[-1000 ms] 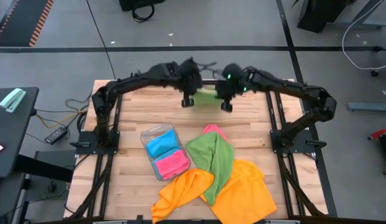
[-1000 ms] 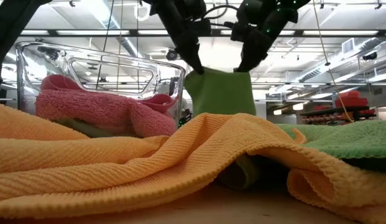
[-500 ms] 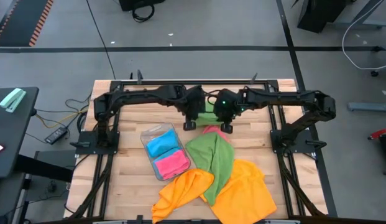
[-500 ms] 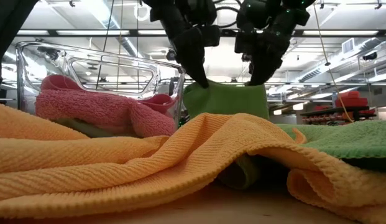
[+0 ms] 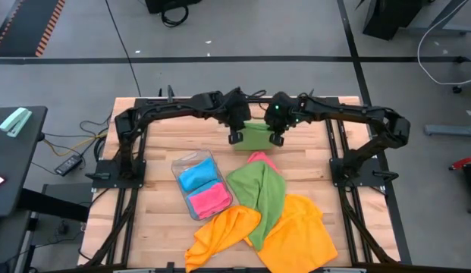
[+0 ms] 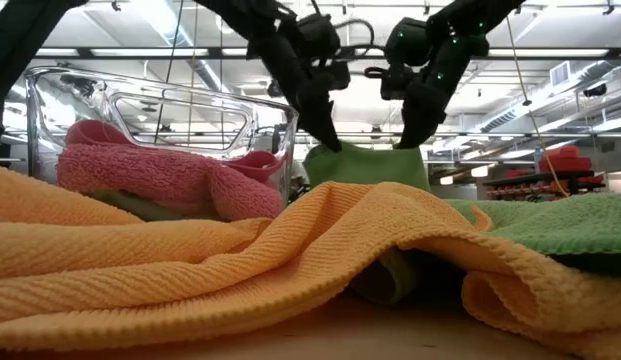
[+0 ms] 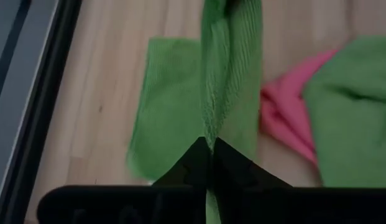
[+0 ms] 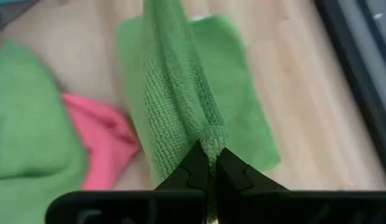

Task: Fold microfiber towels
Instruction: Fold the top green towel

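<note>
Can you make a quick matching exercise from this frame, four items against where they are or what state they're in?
Column 1:
1. light green towel
2. clear plastic tray
3. orange towels
4. left gripper

Column 2:
a. loose on the table's near part
b. shut on a towel edge
c. held up by both grippers, right gripper at its other end
d. holds a folded blue and a folded pink towel

Pairs: 1-c, 2-d, 3-a, 4-b
</note>
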You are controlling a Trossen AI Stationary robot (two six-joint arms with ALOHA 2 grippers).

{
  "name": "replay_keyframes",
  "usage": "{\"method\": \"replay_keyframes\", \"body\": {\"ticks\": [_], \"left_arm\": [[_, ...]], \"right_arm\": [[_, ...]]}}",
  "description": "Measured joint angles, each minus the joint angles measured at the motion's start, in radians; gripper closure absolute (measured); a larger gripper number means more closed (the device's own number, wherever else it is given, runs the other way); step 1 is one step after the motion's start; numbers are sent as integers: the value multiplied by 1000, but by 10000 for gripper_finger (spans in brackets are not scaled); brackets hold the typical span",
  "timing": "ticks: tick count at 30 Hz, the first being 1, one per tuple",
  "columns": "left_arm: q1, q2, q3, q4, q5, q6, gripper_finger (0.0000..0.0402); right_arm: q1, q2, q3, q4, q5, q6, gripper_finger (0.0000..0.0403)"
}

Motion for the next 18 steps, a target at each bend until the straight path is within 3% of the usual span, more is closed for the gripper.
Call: {"method": "replay_keyframes", "body": {"ticks": [9,18], "left_arm": [[14,88,0,50,-18,8,384],[34,114,0,77,-17,0,390]], "right_arm": [[-112,8,-5,35,-32,-113,391],[-151,8,-123,165,-84,-178,391]]}}
